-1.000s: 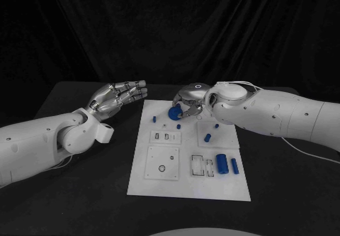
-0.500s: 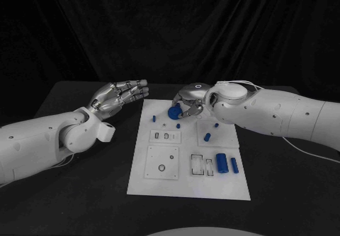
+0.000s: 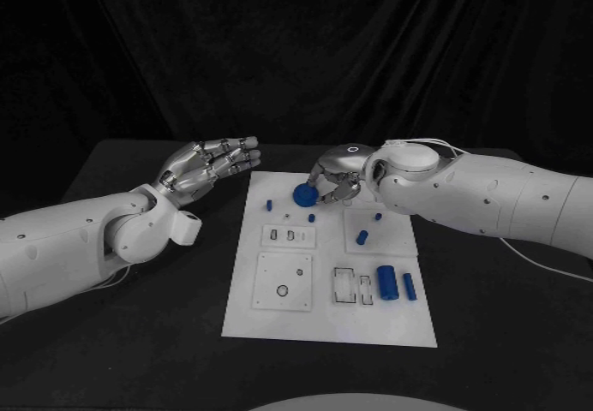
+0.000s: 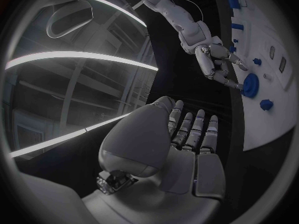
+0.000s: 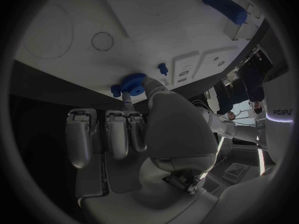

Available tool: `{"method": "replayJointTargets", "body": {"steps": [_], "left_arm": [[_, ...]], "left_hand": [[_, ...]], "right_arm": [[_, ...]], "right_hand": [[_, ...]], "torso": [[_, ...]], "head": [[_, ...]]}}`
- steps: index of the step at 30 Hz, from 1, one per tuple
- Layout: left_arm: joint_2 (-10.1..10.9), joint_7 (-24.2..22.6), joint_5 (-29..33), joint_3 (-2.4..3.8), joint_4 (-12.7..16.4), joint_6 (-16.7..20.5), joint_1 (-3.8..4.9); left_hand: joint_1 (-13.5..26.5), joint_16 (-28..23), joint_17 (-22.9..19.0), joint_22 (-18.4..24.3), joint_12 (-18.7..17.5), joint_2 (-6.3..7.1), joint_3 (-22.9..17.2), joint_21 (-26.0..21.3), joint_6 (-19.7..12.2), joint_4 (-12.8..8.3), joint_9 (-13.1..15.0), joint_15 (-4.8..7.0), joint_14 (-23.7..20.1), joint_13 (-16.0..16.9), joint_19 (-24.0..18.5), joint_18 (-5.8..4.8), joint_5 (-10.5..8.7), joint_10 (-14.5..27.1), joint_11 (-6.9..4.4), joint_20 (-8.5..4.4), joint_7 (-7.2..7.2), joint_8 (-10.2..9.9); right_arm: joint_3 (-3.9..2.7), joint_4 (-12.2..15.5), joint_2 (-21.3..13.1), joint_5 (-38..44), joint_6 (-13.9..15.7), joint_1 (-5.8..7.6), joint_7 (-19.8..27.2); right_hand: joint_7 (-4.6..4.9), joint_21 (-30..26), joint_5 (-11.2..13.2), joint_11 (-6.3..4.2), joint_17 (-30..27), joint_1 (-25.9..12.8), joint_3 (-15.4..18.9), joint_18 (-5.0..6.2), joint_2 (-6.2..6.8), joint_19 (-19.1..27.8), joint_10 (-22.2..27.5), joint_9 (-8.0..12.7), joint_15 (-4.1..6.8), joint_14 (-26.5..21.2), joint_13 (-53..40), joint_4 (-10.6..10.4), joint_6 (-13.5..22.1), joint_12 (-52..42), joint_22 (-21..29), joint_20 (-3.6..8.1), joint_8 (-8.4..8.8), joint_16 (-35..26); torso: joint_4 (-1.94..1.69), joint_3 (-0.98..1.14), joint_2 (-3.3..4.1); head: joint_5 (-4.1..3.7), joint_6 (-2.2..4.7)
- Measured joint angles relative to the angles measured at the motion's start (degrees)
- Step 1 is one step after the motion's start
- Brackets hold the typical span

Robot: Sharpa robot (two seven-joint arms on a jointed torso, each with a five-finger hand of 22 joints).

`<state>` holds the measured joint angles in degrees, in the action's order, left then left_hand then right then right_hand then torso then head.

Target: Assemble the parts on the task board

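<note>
Blue and round, the disc [image 3: 304, 195] sits at the far end of the white board [image 3: 324, 325], where the right hand [image 3: 336, 181] touches it with a fingertip and thumb; the wrist view shows the other fingers [image 5: 118, 134] curled in toward the palm and apart from it, so I read this as a light pinch rather than a firm grasp. Compared with a second ago the disc has stayed in place beside the small peg [image 3: 312, 218], and the hand has drawn back a little. The left hand [image 3: 207, 164] hovers beside the board over the black worktop [image 3: 148, 342], fingers spread and holding nothing, much as before. Several blue pieces remain loose, including the cylinder [image 3: 386, 283] and the bar [image 3: 409, 288] beside it, so most of the assembly is left to do.
</note>
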<state>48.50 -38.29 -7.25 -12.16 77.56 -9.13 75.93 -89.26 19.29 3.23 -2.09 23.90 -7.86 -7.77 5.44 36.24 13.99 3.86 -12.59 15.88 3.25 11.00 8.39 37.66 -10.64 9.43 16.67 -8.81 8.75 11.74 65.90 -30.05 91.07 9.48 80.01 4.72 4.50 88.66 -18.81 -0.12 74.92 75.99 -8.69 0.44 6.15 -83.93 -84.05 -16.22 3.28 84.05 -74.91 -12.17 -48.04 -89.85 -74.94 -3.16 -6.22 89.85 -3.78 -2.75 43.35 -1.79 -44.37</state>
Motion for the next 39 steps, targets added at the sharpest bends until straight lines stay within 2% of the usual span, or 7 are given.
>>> {"method": "replayJointTargets", "body": {"steps": [12,18,24,28,31,34,39], "left_arm": [[-0.02,0.00,0.00,0.00,-0.12,-0.09,-0.02],[-0.02,0.01,0.00,0.00,-0.23,-0.14,-0.04],[0.03,0.01,0.00,0.00,-0.33,-0.19,-0.06],[0.02,0.01,0.00,0.00,-0.46,-0.24,-0.09],[-0.10,0.01,0.00,0.00,-0.57,-0.29,-0.12],[-0.22,0.01,0.00,0.00,-0.61,-0.34,-0.15],[-0.31,0.01,0.00,0.00,-0.68,-0.41,-0.16]], "left_hand": [[0.00,0.00,0.00,0.00,0.00,0.00,0.00,0.00,0.00,0.00,0.00,0.00,0.00,0.00,0.00,0.00,0.00,0.00,0.00,0.00,0.00,0.00],[0.00,0.00,0.00,0.00,0.00,0.00,-0.32,0.00,0.00,0.00,0.00,0.00,0.00,0.00,0.00,0.00,0.00,0.00,0.00,0.00,0.00,0.00],[0.00,0.00,0.00,0.00,0.00,0.00,-0.32,0.00,0.00,0.00,0.00,0.00,0.00,0.00,0.00,0.00,0.00,0.00,0.00,0.00,0.00,0.00],[0.00,0.00,0.00,0.00,0.00,0.00,-0.32,0.00,0.00,0.00,0.00,0.00,0.00,0.00,0.00,0.00,0.00,0.00,0.00,0.00,0.00,0.00],[0.00,0.00,0.00,0.00,0.00,0.00,-0.32,0.00,0.00,0.00,0.00,0.00,0.00,0.00,0.00,0.00,0.00,0.00,0.00,0.00,0.00,0.00],[0.00,0.00,0.00,0.00,0.00,0.00,-0.32,0.00,0.00,0.00,0.00,0.00,0.00,0.00,0.00,0.00,0.00,0.00,0.00,0.00,0.00,0.00],[0.00,0.00,0.00,0.00,0.00,0.00,-0.32,0.00,0.00,0.00,0.00,0.00,0.00,0.00,0.00,0.00,0.00,0.00,0.00,0.00,0.00,0.00]], "right_arm": [[0.01,0.44,-1.08,-0.01,-0.20,-0.07,0.20],[0.01,0.72,-2.15,-0.01,0.52,-0.09,0.58],[0.02,1.00,-3.36,-0.08,2.08,-0.09,1.25],[0.02,1.14,-3.50,-0.39,2.81,-0.09,1.70],[0.02,1.18,-3.40,-0.67,2.96,-0.14,1.94],[0.02,1.19,-3.09,-0.91,2.94,-0.24,2.10],[0.02,0.93,-2.34,-1.16,2.75,-0.40,2.28]], "right_hand": [[-0.02,0.00,0.00,0.00,0.00,-0.22,0.21,0.00,-0.22,0.00,0.00,-1.57,0.00,0.00,0.00,0.25,-7.16,0.00,0.01,0.00,-2.98,0.00],[-0.75,0.00,0.00,-0.70,0.00,0.07,0.37,0.00,-0.50,-0.02,0.06,-4.44,0.52,-0.09,0.00,1.55,-10.70,0.00,0.01,0.45,-6.25,0.00],[-0.68,0.00,-0.45,-0.81,0.00,0.83,0.01,0.00,-1.27,-0.11,0.01,-6.31,0.52,-0.09,0.00,2.57,-9.05,0.00,0.02,0.51,-7.07,0.00],[-0.12,0.00,-0.45,-0.81,-0.01,0.91,-0.09,0.00,-1.35,-0.11,0.01,-4.92,0.52,-0.09,0.00,2.78,-1.63,0.00,0.02,0.51,-3.09,0.00],[-0.56,0.00,-0.45,-0.81,-0.01,0.93,-0.34,0.00,-1.33,-0.11,0.01,-2.98,0.52,-0.09,0.00,2.99,2.12,0.00,0.02,0.51,-0.16,0.00],[-0.85,0.00,-0.20,-0.81,-0.01,1.16,-0.49,0.00,-1.10,-0.11,0.01,-1.41,0.52,-0.09,0.00,2.84,3.98,0.00,0.02,0.51,1.59,0.00],[-1.14,0.00,0.22,-0.81,-0.01,1.16,-0.49,0.00,-1.10,-0.11,0.01,-0.36,0.52,-0.09,0.00,2.84,4.74,0.00,0.03,0.51,2.30,0.00]], "torso": [[0.12,-0.02,0.02],[0.11,0.02,0.03],[-0.02,0.03,0.03],[-0.05,0.03,0.01],[-0.04,0.03,-0.02],[0.02,0.02,-0.06],[0.10,0.03,-0.07]], "head": [[0.07,-0.24],[0.05,-0.24],[-0.01,-0.17],[-0.14,-0.04],[-0.16,-0.03],[-0.17,-0.03],[-0.24,-0.11]]}}
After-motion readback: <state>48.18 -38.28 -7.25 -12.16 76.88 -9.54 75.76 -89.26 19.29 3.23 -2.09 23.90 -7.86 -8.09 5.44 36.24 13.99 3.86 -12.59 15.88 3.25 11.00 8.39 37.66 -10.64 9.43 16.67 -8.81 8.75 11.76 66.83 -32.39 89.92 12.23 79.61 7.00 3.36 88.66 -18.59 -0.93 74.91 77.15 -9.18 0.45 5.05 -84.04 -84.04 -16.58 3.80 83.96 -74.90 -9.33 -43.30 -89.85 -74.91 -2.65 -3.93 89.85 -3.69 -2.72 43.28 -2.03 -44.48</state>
